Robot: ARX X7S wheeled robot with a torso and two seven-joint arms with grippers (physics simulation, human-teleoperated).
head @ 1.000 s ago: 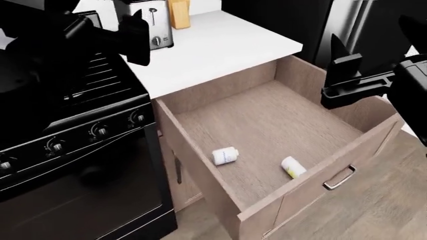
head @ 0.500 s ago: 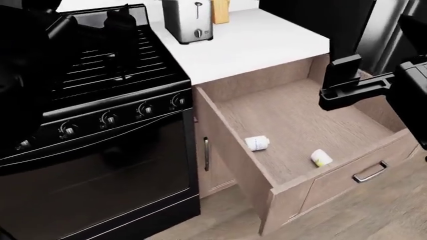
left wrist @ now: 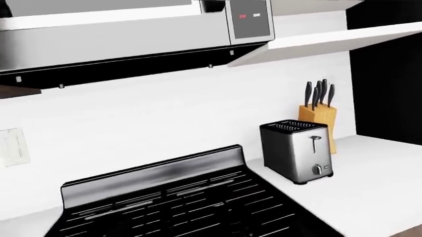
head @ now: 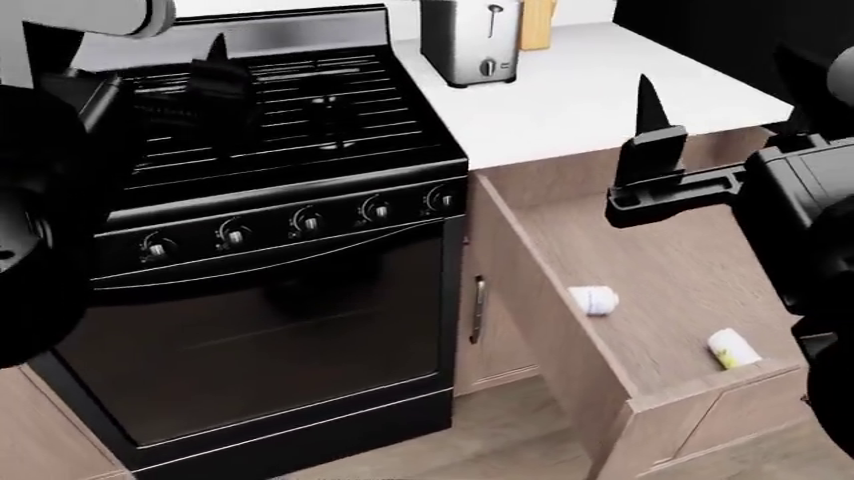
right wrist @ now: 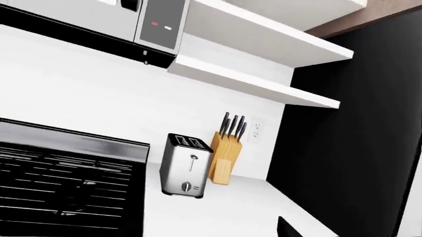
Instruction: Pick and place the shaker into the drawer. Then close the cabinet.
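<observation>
The drawer (head: 534,262) of the brown cabinet (head: 505,345) stands pulled open at the right of the head view. The shaker (head: 731,348), white with yellow markings, lies on its side inside, near the front panel. A second small white cylinder (head: 594,299) lies further left in the drawer. My right gripper (head: 721,95) hangs open and empty above the drawer's back; one fingertip (right wrist: 285,228) shows in the right wrist view. My left gripper (head: 267,80) hovers over the stove, dark against it, and looks open and empty.
A black stove with oven (head: 267,290) fills the left and middle. On the white top (head: 587,95) stand a steel toaster (head: 470,40) and a knife block (head: 538,22). A microwave (left wrist: 132,34) and white shelves (right wrist: 264,74) hang above. A tall black appliance (right wrist: 343,163) is at the right.
The head view has swung left: the stove now fills the middle and the open drawer has slid to the right edge. Both arms have shifted a little in view. The shaker still lies in the drawer.
</observation>
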